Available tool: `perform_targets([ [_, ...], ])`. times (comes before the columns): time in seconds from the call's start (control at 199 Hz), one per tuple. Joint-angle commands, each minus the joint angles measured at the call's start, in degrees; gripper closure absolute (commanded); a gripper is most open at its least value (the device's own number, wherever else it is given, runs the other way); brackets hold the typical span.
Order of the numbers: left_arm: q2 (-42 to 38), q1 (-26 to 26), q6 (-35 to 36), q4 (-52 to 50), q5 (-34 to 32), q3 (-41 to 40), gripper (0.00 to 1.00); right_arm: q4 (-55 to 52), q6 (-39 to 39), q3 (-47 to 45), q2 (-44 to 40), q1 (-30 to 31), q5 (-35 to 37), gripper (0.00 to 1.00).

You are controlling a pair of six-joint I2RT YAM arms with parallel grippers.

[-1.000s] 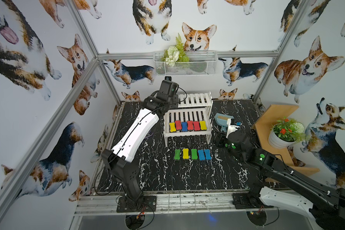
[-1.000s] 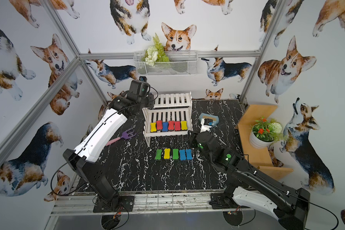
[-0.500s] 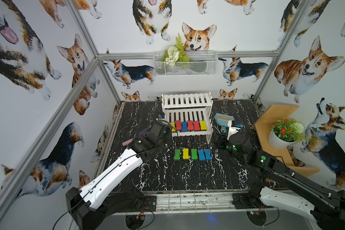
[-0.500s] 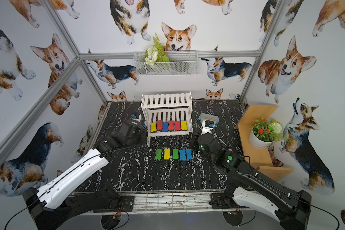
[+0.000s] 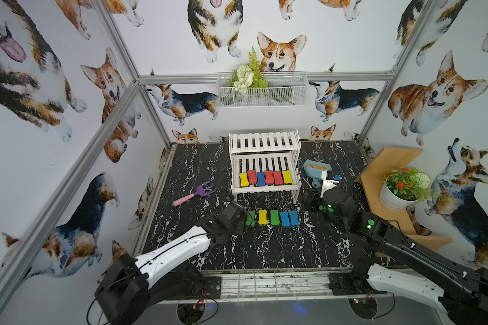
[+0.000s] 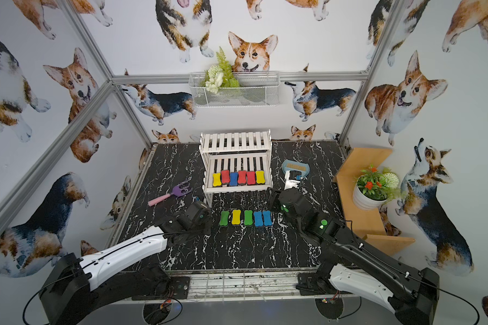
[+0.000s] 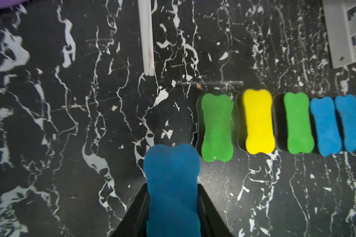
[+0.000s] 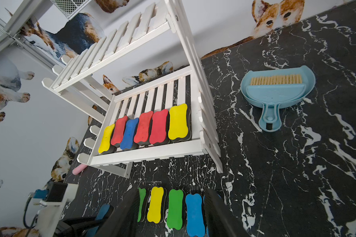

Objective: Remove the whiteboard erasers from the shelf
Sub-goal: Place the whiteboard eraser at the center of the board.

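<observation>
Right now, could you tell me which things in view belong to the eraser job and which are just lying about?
Job: white shelf; six erasers on its lower tier; five erasers rowed on the table; blue eraser in the left gripper.
Lying about: dustpan with brush; purple rake; potted plant; wire basket; tan wooden shelf.

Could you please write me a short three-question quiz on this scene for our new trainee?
1. How many whiteboard erasers lie on the shelf?
2. True or false: the left gripper has its jaws shut on a green eraser.
3. Which colour ends the table row nearest the left gripper? A green, B red, C blue.
Key: 1. six; 2. false, it holds a blue eraser; 3. A.
</observation>
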Motion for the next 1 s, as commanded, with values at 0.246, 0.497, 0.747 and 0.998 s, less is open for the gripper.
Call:
perform_targets([
  [0.246, 11.15, 2.62, 1.01, 11.57, 2.38, 1.02, 0.66, 2.16, 0.41, 0.71, 0.15, -0.01, 0.12, 0.44],
  [0.497, 15.31, 2.75, 2.14, 11.57, 0.63, 3.09, 0.64, 2.15, 0.14, 0.94, 0.33, -0.01, 0.21, 0.44],
  [0.747, 15.57, 2.64, 1.36, 11.44, 1.16, 3.13, 0.48, 1.98, 0.21, 0.77, 0.07, -0.01, -0.18, 0.41],
  [0.998, 8.45, 0.63, -0.35, 8.07, 2.13, 3.21, 0.41, 2.11, -0.26, 0.85, 0.34, -0.01, -1.92, 0.42],
])
